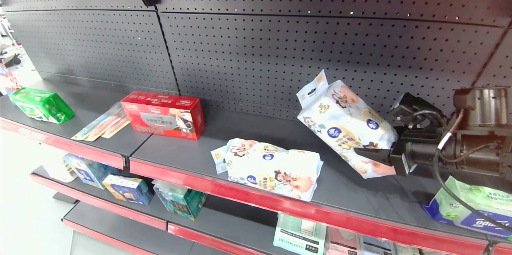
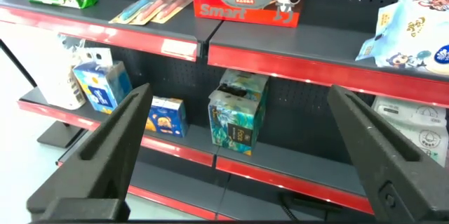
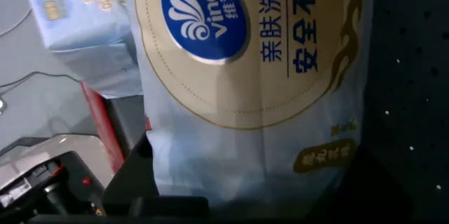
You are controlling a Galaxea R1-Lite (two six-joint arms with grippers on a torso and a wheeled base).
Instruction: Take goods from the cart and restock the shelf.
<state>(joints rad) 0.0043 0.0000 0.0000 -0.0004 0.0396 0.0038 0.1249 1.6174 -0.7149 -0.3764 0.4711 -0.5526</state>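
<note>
- Head view: the right tool (image 1: 385, 140) sat at about 3 o'clock, clamped on a white tissue pack (image 1: 346, 121). The pack was tilted, its top leaning toward 11 o'clock, in front of the pegboard (image 1: 260, 47) and over the shelf (image 1: 224, 131).
- A second tissue pack (image 1: 272, 167) lay flat near the shelf's red front edge, at about 8 o'clock from the held one and apart from it.
- Toward 9 o'clock on the same shelf stood a red box (image 1: 163, 115). Beside it were toothbrush packs (image 1: 102, 124), and farther out a green pack (image 1: 42, 105).
- A green-and-blue pack (image 1: 472, 203) lay on the shelf at 4 o'clock, under the right arm.
- Left wrist view: the left tool (image 2: 242, 154) was spread wide open, its dark fingers (image 2: 105, 154) well apart. It faced a lower shelf level holding a teal box (image 2: 238, 112) and a blue carton (image 2: 102, 83). The red box and the second tissue pack sat on the level above.
- Right wrist view: the white tissue pack was pressed close against the camera, one dark finger (image 3: 140, 182) lying along its side. The second tissue pack and the pegboard showed beyond it.
</note>
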